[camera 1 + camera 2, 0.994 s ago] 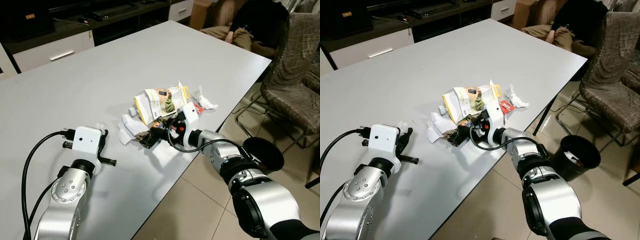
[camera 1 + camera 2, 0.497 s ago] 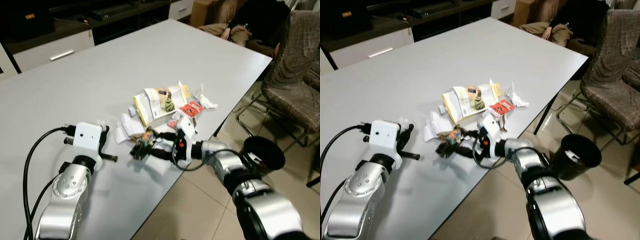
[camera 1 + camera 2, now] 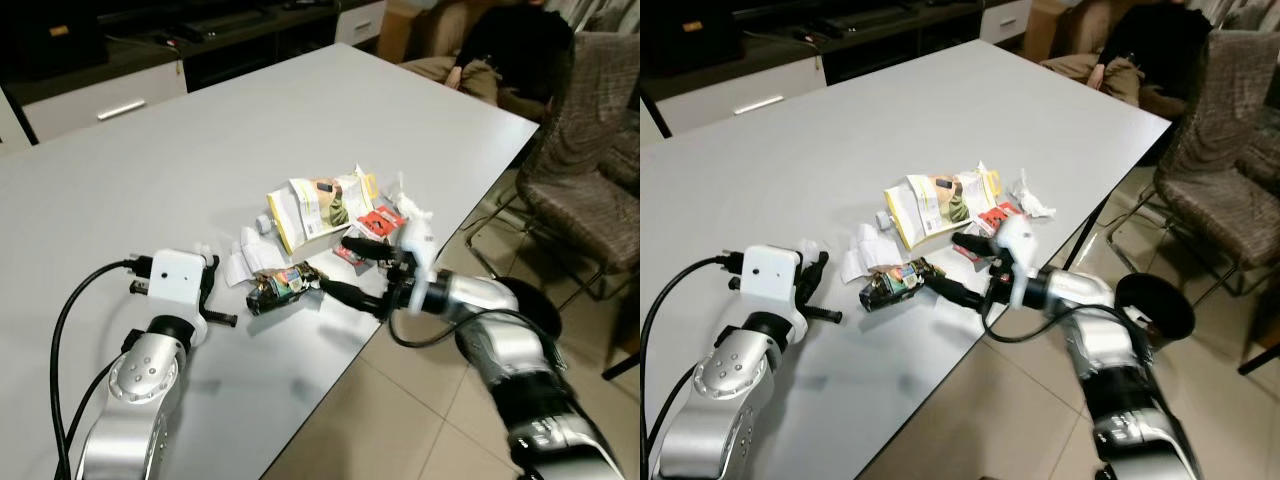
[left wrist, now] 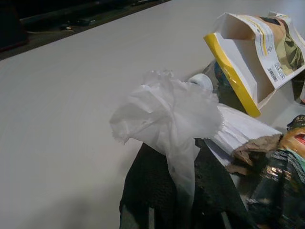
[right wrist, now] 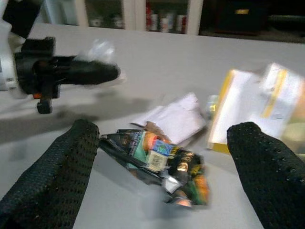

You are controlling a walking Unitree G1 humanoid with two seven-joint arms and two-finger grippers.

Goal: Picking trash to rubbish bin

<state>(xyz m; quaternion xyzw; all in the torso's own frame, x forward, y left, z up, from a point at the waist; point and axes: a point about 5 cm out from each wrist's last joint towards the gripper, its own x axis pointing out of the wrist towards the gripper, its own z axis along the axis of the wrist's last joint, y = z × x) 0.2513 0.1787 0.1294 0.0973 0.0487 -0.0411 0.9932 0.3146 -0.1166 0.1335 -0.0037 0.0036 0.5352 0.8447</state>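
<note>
A dark crumpled snack wrapper (image 3: 280, 287) lies on the grey table (image 3: 200, 150) near its front edge. My right gripper (image 3: 335, 263) stands open just right of it, fingers spread wide and not touching it; in the right wrist view the wrapper (image 5: 162, 162) lies ahead of the two fingers (image 5: 71, 157). My left gripper (image 3: 212, 295) is held above the table to the wrapper's left, shut on a crumpled white tissue (image 4: 167, 114). Behind the wrapper lie a yellow-and-white carton (image 3: 315, 205), a red packet (image 3: 380, 220), folded white paper (image 3: 245, 262) and a white wad (image 3: 415, 205).
A black rubbish bin (image 3: 1155, 305) stands on the tiled floor right of the table, partly behind my right arm. A patterned chair (image 3: 590, 150) is beyond it. A person (image 3: 500, 50) sits at the table's far corner. The table edge runs close under my right gripper.
My right gripper carried the dark wrapper leftward, then opened and drew back to the right, leaving the wrapper on the table. The left gripper keeps the tissue.
</note>
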